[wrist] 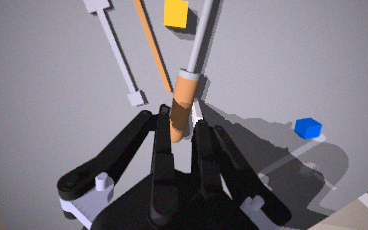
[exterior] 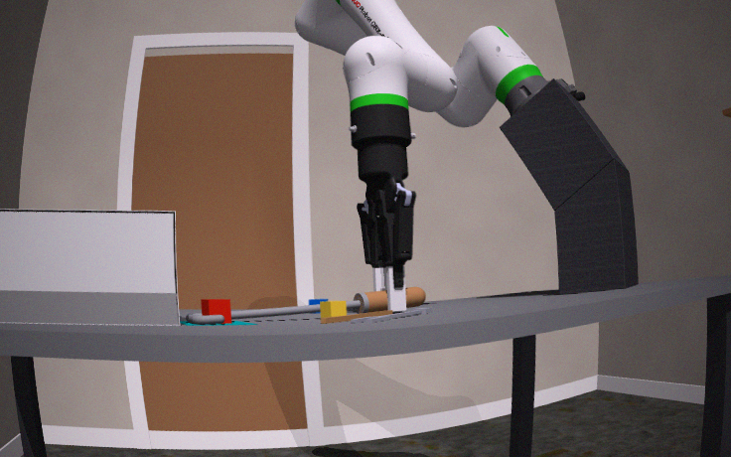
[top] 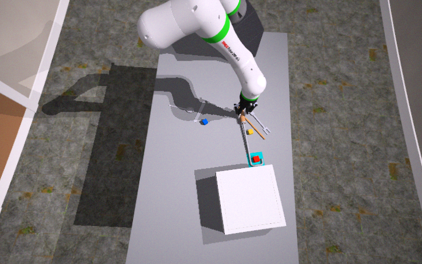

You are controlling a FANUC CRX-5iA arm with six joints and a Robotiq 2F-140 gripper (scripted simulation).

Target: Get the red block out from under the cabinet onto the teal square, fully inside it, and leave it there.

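The red block point(top: 256, 159) sits on the teal square point(top: 252, 160) just in front of the white cabinet point(top: 250, 198), inside the curved end of a grey hook tool point(top: 247, 144). It also shows in the side view point(exterior: 216, 308), out from under the cabinet point(exterior: 69, 266). My gripper point(wrist: 181, 102) is shut on the hook tool's wooden handle point(wrist: 181, 105), low over the table; it also shows in the side view point(exterior: 388, 283). The tool's rod runs from the handle to the block.
A yellow block point(top: 249, 131) lies beside the rod, and a blue block point(top: 204, 121) lies further left. A thin wooden stick point(top: 255, 128) and a grey forked tool point(top: 260, 123) lie right of the gripper. Another grey tool point(top: 186, 109) lies to the left.
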